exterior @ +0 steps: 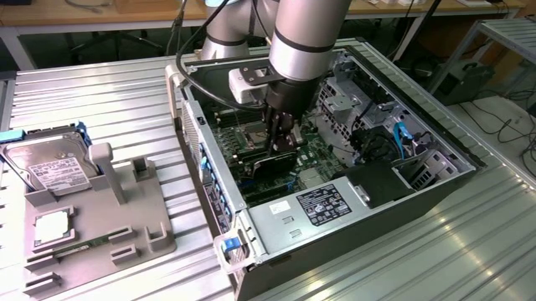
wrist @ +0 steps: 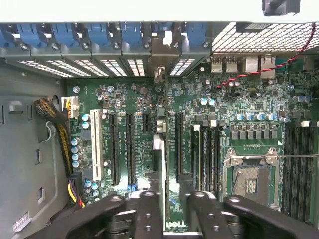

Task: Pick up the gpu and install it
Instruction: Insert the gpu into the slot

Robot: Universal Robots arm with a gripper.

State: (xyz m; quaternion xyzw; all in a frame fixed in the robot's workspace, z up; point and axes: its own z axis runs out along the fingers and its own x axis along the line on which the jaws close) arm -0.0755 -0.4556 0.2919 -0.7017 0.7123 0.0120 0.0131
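- Dark and thin, the gpu [exterior: 277, 164] stands on edge inside the open case [exterior: 435, 188], down over the motherboard [exterior: 314, 153].
- The gripper [exterior: 283, 143] reaches into the case from above, and its jaws are closing around the gpu's upper edge.
- In the wrist view the black fingers [wrist: 149, 211] sit on either side of the gpu [wrist: 160, 184], seen edge-on; the card runs in line with the long black slots [wrist: 115, 147] and points toward its pale bracket [wrist: 160, 62] at the case's rear wall.
- How far the card's lower edge sits in a slot I cannot tell.
- A bare CPU socket [wrist: 249, 177] lies beside the slots, with memory slots [wrist: 299, 169] past it.
- The case lies on its side on a ribbed metal bench [exterior: 100, 106], the power supply [exterior: 322, 204] at its near end.
- At the exterior view's left, well apart from the case, a grey fixture [exterior: 92, 226] holds a hard drive [exterior: 50, 166] upright and a green memory stick [exterior: 80, 246] lying flat.
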